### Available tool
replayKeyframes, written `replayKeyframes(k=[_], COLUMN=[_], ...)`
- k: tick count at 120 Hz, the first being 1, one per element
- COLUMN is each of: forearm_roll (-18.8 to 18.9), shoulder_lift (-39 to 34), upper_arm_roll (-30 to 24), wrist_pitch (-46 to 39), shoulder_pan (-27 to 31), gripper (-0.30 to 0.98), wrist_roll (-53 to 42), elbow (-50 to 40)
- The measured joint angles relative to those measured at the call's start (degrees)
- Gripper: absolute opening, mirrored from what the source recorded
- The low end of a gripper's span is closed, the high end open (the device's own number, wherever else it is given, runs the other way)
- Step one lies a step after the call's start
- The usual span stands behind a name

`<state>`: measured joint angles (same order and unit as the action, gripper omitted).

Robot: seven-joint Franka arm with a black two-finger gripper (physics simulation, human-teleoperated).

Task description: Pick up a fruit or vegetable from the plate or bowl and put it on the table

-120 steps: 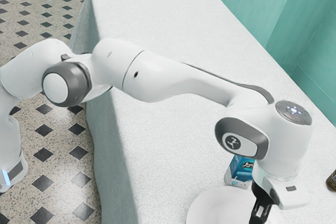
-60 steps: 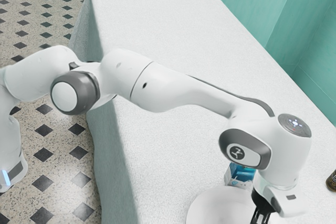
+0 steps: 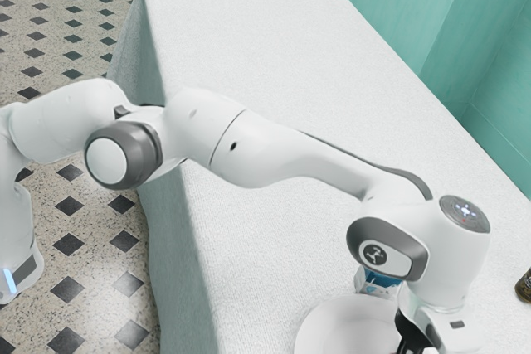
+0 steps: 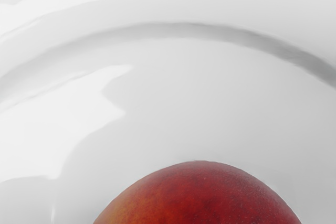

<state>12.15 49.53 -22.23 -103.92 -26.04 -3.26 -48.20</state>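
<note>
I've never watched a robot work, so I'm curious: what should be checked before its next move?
1. Fruit found: ok, a round, red-orange fruit is in view.
2. White, round, shallow dish located: ok, it is on the table with the white cloth.
3. Black two-finger gripper at the dish: ok.
4. Fruit gripped from both sides: cannot tell.
5. Room between gripper and blue-and-white carton: cannot tell; the arm partly hides the carton.
6. Fruit out on the tablecloth: not ok, the dish surrounds it.
</note>
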Motion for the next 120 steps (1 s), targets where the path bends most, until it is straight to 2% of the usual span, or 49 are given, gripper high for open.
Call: replayKeyframes(k=[63,78,99,110,120], forearm_roll=[-0.02,0.02,0.5,0.6,0.85], shoulder_lift=[1.11,1.35,1.33,1.33,1.33], upper_arm_roll=[-0.1,-0.29,-0.34,-0.36,-0.39], wrist_pitch=[-0.3,-0.61,-1.15,-1.28,-1.39], shoulder_pan=[0.07,0.08,-0.11,-0.05,0.06], gripper=[0.69,0.74,0.57,0.41,0.32], wrist_roll=[0.04,0.09,0.5,0.69,0.9], elbow=[0.03,0.07,0.11,0.35,0.43])
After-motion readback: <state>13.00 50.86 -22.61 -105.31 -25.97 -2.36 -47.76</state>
